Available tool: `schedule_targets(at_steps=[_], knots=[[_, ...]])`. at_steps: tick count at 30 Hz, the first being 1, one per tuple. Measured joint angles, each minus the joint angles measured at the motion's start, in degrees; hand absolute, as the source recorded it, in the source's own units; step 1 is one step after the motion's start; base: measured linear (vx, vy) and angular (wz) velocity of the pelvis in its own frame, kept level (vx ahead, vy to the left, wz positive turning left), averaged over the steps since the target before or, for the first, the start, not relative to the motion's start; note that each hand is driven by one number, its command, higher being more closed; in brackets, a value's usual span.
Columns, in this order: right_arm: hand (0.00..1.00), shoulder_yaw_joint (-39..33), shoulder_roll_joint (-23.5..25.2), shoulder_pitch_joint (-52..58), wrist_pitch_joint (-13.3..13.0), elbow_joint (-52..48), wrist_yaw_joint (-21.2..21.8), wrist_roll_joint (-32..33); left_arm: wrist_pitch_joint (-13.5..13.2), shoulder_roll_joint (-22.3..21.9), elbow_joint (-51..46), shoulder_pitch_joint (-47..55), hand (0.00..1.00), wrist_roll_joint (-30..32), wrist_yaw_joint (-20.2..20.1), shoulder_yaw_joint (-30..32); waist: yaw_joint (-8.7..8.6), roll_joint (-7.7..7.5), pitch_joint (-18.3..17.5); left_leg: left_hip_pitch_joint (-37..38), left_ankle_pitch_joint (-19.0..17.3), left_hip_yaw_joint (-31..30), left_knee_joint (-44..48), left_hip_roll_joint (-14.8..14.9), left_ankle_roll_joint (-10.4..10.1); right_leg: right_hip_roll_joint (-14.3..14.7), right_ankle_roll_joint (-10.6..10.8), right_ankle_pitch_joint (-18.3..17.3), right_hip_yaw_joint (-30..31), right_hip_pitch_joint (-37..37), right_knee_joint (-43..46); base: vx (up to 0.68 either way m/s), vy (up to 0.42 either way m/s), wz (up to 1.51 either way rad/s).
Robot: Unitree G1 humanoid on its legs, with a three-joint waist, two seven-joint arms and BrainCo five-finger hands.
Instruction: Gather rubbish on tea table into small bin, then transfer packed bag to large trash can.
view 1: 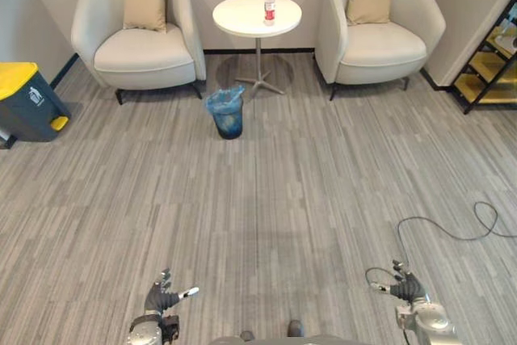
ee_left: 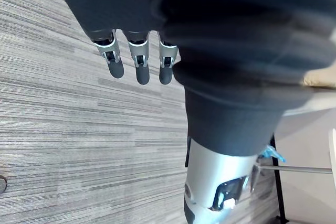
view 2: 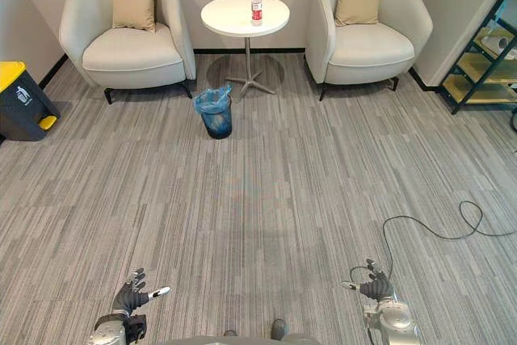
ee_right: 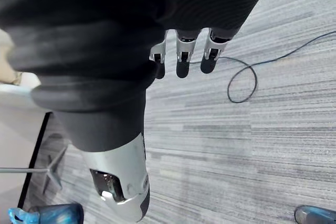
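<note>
A clear plastic bottle (view 1: 269, 2) with a red cap and label stands on the round white tea table (view 1: 242, 15) at the far end of the room. On the floor in front of the table stands a small bin (view 1: 227, 112) lined with a blue bag. A large dark trash can (view 1: 24, 101) with a yellow lid stands at the far left by the wall. My left hand (view 1: 161, 298) hangs low at the near left, fingers straight and empty. My right hand (view 1: 408, 289) hangs at the near right, open and empty too.
Two cream armchairs (view 1: 137, 34) (view 1: 380, 26), each with a tan cushion, flank the table. A dark shelf unit (view 1: 493, 62) stands at the far right. Wide grey carpet (view 1: 266, 199) lies between me and the table.
</note>
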Motion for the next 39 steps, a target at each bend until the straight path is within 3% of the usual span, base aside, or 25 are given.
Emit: schedule_targets(at_steps=[3,5,6,7,9,10,12,14,15,16,17,18,19,21,23,24,25,27,29,32,33,35,36,38,39], knots=[[0.00,-0.1,0.2,-1.8,0.1,0.4,-0.2,0.4,0.3,-0.1,-0.2,-0.4,0.00,-0.1,0.9,0.1,0.00,0.07,0.8,-3.3,-1.8,1.1,3.0,0.2,1.1,-0.1,0.9,-1.2,0.9,-2.7,1.2,-0.01,0.013,-0.21],[0.00,-0.2,0.3,-3.4,0.2,0.4,-0.5,1.5,0.4,-0.6,-0.8,-0.4,0.00,-0.7,0.9,0.0,0.20,0.79,2.0,-5.9,-4.9,2.6,7.9,1.1,1.3,0.0,1.5,-6.4,0.9,-8.2,11.2,0.01,0.028,-0.38],[0.00,-0.2,0.6,-3.7,0.2,0.4,-0.9,1.9,0.6,-0.7,-1.4,-0.3,0.00,-0.7,1.0,0.0,0.33,0.46,2.7,-6.9,-7.0,3.3,10.8,1.0,1.8,-0.9,2.5,-10.9,0.4,-12.2,20.2,0.05,0.028,-0.34],[0.00,-0.1,1.0,-3.7,0.3,0.4,-1.2,1.9,0.7,-0.6,-1.4,-0.4,0.00,-1.3,1.1,0.0,0.42,-0.07,3.5,-6.9,-9.3,4.3,13.3,0.7,2.3,-2.1,3.4,-13.9,-1.1,-15.7,28.5,0.05,0.022,-0.36],[0.00,0.1,1.2,-4.0,0.5,0.3,-1.2,2.0,0.9,-0.5,-1.4,-0.4,0.00,-2.1,1.2,-0.1,1.04,0.42,4.2,-6.4,-12.2,4.9,16.1,1.2,2.8,-3.9,4.6,-15.3,-5.6,-20.3,39.8,0.15,0.003,-0.27],[0.00,0.2,1.3,-3.9,0.8,0.3,-1.2,2.0,0.9,-0.2,-1.4,-0.5,0.00,-2.6,1.6,-0.2,0.72,0.17,4.7,-4.8,-13.5,5.2,16.0,1.1,2.9,-6.1,4.0,-17.3,-9.2,-22.4,45.1,0.25,-0.005,-0.17],[0.00,0.5,1.1,-4.3,1.0,0.3,-1.2,2.3,0.9,-0.2,-1.4,-0.5,0.00,-3.7,2.4,-0.2,0.47,0.55,5.3,-2.1,-14.5,5.4,15.3,2.0,1.9,-7.6,3.7,-19.0,-13.0,-24.1,44.9,0.30,-0.026,-0.11],[0.00,1.2,0.4,-5.1,1.0,0.2,-1.3,2.3,0.8,-0.2,-1.6,-0.9,0.00,-4.6,2.7,-0.1,-0.59,1.10,5.9,0.3,-15.5,5.2,14.0,3.9,0.8,-7.3,3.5,-18.7,-14.5,-27.2,41.1,0.42,-0.097,0.07],[0.00,1.6,-0.2,-5.6,1.0,0.1,-1.3,2.3,0.8,-0.3,-1.5,-1.5,0.00,-5.1,3.0,-0.1,-1.04,2.21,6.6,1.6,-15.6,4.9,12.9,5.0,0.4,-6.7,3.8,-17.7,-14.4,-29.0,37.6,0.58,-0.180,0.35],[0.00,1.7,-1.5,-6.0,1.0,-0.5,-1.4,2.5,0.7,-0.6,-1.6,-3.0,0.00,-5.1,3.3,-0.2,-2.02,2.45,7.5,3.9,-15.5,3.6,10.5,6.7,0.1,-5.9,4.3,-12.9,-13.5,-30.7,30.1,0.52,-0.184,0.29],[0.00,1.7,-1.5,-6.0,1.0,-0.5,-1.4,2.5,0.7,-0.6,-1.6,-3.0,0.00,-5.1,3.3,-0.2,-2.03,2.44,7.5,3.9,-15.5,3.5,10.5,6.7,0.0,-5.8,4.4,-12.8,-13.4,-30.7,30.0,0.60,-0.239,0.58],[0.00,1.6,-3.1,-5.8,1.0,-0.7,-2.0,2.9,0.6,-0.6,-1.6,-4.6,0.00,-5.0,3.3,-0.7,-2.63,2.15,7.5,5.9,-15.8,0.9,9.8,8.0,-2.9,-6.0,2.4,0.9,-12.2,-31.2,25.1,0.51,-0.229,0.36],[0.00,1.5,-3.6,-6.0,1.1,-0.7,-2.5,2.9,0.6,-1.1,-1.5,-5.4,0.00,-5.0,3.3,-0.7,-2.46,3.08,7.8,5.5,-15.8,0.1,11.1,9.3,-3.2,-5.1,-1.1,-1.3,-13.0,-31.6,27.7,0.61,-0.319,0.43],[0.00,1.3,-3.3,-6.9,1.1,-2.4,-2.5,3.5,0.1,-1.0,-1.8,-6.2,0.00,-4.9,3.3,-0.7,-2.56,3.46,7.9,1.3,-12.3,-2.8,23.5,11.4,-6.0,-4.8,-2.7,-8.8,-14.7,-31.2,34.6,0.65,-0.386,0.26],[0.00,2.2,-2.9,-6.8,1.0,-2.5,-2.5,4.1,0.1,-1.3,-1.7,-6.1,0.00,-4.9,3.3,-0.8,-2.21,3.97,8.4,-6.8,-2.3,-4.6,45.1,14.7,-4.4,-2.9,-3.9,-12.4,-16.3,-24.3,32.3,0.63,-0.348,0.29],[0.00,3.0,-2.6,-6.8,1.0,-2.5,-2.5,4.3,0.1,-1.3,-1.9,-5.8,0.00,-4.9,3.3,-0.7,-1.42,4.31,8.7,-12.4,-3.2,-4.0,59.1,17.4,-3.0,-0.8,-4.1,-12.6,-16.7,-18.2,28.4,0.60,-0.289,0.11],[0.00,3.0,-2.1,-6.9,0.6,-2.6,-2.6,4.7,0.1,-1.3,-1.9,-5.7,0.00,-4.9,3.3,-0.8,-0.17,3.55,9.5,-16.7,-4.4,-2.1,67.5,18.3,-1.1,0.2,-4.1,-12.7,-16.6,-11.8,24.1,0.59,-0.259,0.03],[0.00,2.9,-2.0,-6.9,-0.3,-2.8,-2.7,6.0,0.2,-1.4,-3.4,-4.8,0.00,-5.0,3.2,-1.3,1.45,1.96,10.3,-22.1,-5.7,1.7,68.8,17.0,-0.4,0.2,-4.1,-12.6,-15.6,-4.2,17.6,0.53,-0.206,-0.03],[0.00,2.8,-2.3,-7.5,-0.4,-3.2,-2.8,6.6,0.2,-1.7,-4.9,-3.8,0.00,-5.0,3.3,-1.2,2.09,1.81,10.3,-27.8,-7.3,4.5,61.3,15.2,-1.2,0.4,-4.0,-12.6,-15.1,0.2,12.9,0.59,-0.155,-0.15],[0.00,2.5,-2.2,-8.8,-0.3,-3.3,-2.8,6.7,0.2,-2.4,-5.2,-3.0,0.00,-5.0,3.3,-0.8,4.69,1.56,10.6,-31.3,-7.0,7.0,36.9,9.5,-2.1,-0.6,-2.8,-13.3,-12.3,4.8,9.4,0.53,0.015,-0.46],[0.00,2.3,-2.3,-8.8,-0.3,-3.3,-2.8,6.7,0.2,-3.4,-5.2,-2.3,0.00,-5.1,3.3,-0.2,4.81,1.51,10.6,-30.9,-4.3,7.0,25.2,6.7,-2.9,-0.9,-1.1,-14.4,-11.8,7.4,8.0,0.44,0.087,-0.27],[0.00,2.3,-2.5,-8.4,-0.3,-3.3,-3.2,6.7,0.2,-4.4,-5.2,-0.7,0.00,-5.0,3.3,-0.1,4.95,3.44,9.7,-29.9,1.9,7.2,13.4,5.4,0.0,0.3,1.4,-17.2,-10.4,10.7,7.3,0.59,0.172,-0.47],[0.00,2.5,-1.7,-8.2,-0.3,-3.2,-3.7,6.7,0.2,-4.3,-4.9,-0.1,0.00,-5.0,3.3,0.2,6.00,3.51,9.0,-29.9,10.0,5.5,15.8,4.5,4.3,0.0,3.1,-20.0,-8.9,13.2,7.6,0.61,0.203,-0.48],[0.00,2.5,-0.2,-7.3,-0.2,-2.9,-3.6,6.2,0.2,-4.8,-4.9,-0.9,0.00,-5.0,3.2,1.0,6.03,-0.33,7.9,-31.4,4.7,6.1,21.3,1.9,6.1,-4.0,5.8,-22.0,-9.1,11.7,14.2,0.61,0.178,0.07],[0.00,2.3,0.4,-7.2,-0.2,-1.9,-3.7,6.2,0.2,-5.0,-4.7,-0.9,0.00,-5.0,3.2,1.0,5.97,-1.22,7.5,-31.0,1.3,5.6,23.5,1.3,6.4,-5.7,6.6,-22.0,-8.8,7.1,26.3,0.71,0.207,0.33]])
